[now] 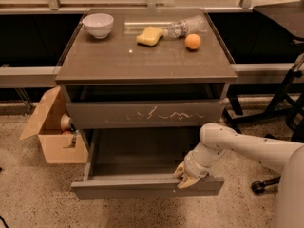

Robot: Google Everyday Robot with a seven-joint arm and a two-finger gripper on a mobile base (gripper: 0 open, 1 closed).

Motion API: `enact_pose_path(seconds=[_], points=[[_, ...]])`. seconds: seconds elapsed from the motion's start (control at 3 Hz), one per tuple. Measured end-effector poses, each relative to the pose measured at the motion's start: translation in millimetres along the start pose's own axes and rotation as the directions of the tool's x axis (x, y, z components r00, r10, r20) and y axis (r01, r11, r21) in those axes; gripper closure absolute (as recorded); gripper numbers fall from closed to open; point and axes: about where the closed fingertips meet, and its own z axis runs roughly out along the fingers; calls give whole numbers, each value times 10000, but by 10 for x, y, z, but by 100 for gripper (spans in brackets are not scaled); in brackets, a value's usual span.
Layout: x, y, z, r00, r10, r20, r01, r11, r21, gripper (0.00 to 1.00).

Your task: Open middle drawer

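The fingers (183, 181) of the gripper (187, 176) pinch the top edge of the middle drawer (137, 188) near its right end. The drawer stands pulled out from the cabinet, below the scratched drawer front (142, 114). On the worktop (142, 63) sit a white bowl (98, 24), a yellow sponge (149, 35), a lying plastic bottle (187, 26) and an orange (192, 41).

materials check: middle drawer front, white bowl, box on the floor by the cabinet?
The middle drawer looks like matte grey-brown laminate or painted board, flat and unreflective; the hand sits on its top edge, right side. The bowl is likely glazed ceramic, possibly plastic: smooth white with a soft sheen. The box looks like cardboard: plain brown with an open flap.
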Motion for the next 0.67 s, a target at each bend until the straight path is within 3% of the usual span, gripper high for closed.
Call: enact_pose_path(seconds=[0.67], points=[[-131,124,83,9989,-204,415,215,9994,-281,58]])
